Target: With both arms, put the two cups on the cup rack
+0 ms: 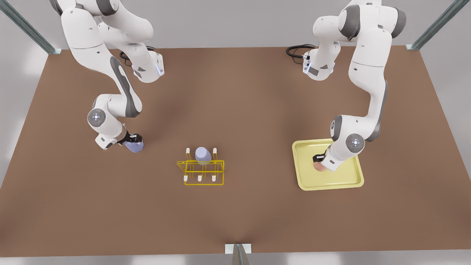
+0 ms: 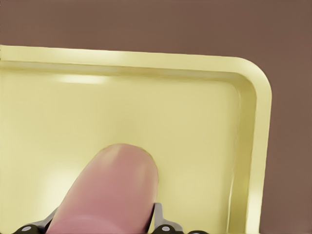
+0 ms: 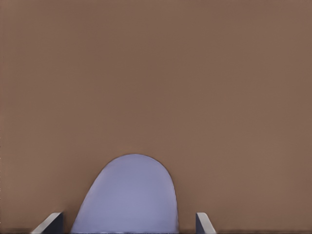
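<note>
On the table at the front view's left sits the lavender-blue cup (image 1: 135, 147) (image 3: 129, 195). My right gripper (image 1: 133, 140) (image 3: 127, 225) straddles it, open, with a gap between each fingertip (image 3: 50, 223) and the cup wall. At the front view's right the pale pink cup (image 1: 319, 167) (image 2: 114, 187) is in the pale yellow tray (image 1: 331, 186) (image 2: 195, 122). My left gripper (image 1: 319, 161) (image 2: 105, 227) is shut on it, fingers (image 2: 163, 223) against its sides. The yellow wire cup rack (image 1: 204, 172) stands mid-table between the arms.
A second lavender tumbler (image 1: 203, 155) sits upturned on a back peg of the rack; the other white-tipped pegs are bare. Brown table (image 1: 235, 110) lies open between arms and rack. A metal post (image 1: 238, 254) stands at the near edge.
</note>
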`<state>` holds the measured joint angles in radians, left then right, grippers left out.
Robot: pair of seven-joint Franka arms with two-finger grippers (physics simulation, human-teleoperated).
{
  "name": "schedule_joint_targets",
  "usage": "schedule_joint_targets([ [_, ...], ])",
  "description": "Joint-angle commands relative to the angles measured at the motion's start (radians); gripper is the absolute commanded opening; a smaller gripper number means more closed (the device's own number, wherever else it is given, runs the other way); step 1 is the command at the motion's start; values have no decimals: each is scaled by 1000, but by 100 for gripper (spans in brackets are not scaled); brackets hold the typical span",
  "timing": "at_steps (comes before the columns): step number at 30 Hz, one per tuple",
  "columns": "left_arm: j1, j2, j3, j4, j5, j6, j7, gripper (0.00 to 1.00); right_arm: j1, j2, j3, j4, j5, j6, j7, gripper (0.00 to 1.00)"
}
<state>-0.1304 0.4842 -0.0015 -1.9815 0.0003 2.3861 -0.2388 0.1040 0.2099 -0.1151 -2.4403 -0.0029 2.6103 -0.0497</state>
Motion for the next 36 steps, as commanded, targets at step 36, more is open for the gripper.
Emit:
schedule_joint_targets([
  [36,-235,550,-506,1035,-39,-35,-718,85,2,36,104,199,193,1,-45,81],
])
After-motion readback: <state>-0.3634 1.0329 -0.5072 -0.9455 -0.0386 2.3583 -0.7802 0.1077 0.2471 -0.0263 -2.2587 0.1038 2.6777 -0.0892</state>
